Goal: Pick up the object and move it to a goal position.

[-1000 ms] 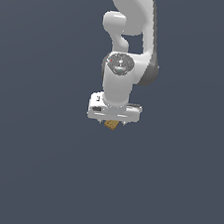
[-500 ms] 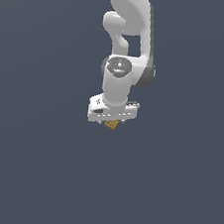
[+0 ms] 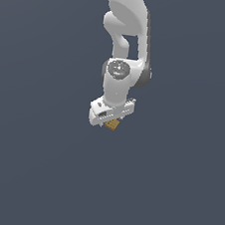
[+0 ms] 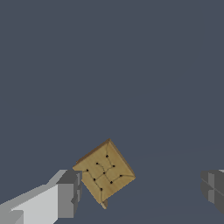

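Gripper (image 4: 140, 188) fingers apart, tan speckled block (image 4: 104, 173) at lower centre of wrist view touching neither pad, sitting skewed: centre over it and square up before closing.

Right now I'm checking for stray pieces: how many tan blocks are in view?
1. The tan block sits below the open jaws, touching neither finger; under the gripper in the exterior view.

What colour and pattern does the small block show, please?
Tan-brown block with dark specks and thin lines; clearest in the wrist view.
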### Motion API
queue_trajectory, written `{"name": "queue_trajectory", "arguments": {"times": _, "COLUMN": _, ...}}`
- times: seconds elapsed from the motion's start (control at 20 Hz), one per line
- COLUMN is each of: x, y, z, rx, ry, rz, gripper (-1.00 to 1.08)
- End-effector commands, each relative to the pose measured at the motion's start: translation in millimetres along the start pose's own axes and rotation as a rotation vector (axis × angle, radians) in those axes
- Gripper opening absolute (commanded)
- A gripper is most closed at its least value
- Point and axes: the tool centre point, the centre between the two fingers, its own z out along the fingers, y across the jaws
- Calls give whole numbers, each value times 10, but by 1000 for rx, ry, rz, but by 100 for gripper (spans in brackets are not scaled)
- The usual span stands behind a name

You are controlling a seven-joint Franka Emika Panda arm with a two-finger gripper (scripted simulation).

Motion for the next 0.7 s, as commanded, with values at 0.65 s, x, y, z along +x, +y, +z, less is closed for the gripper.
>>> {"name": "queue_trajectory", "arguments": {"times": 0.65, "x": -305, "y": -182, "z": 327, "rx": -9, "ry": 15, "rz": -438, "gripper": 100}}
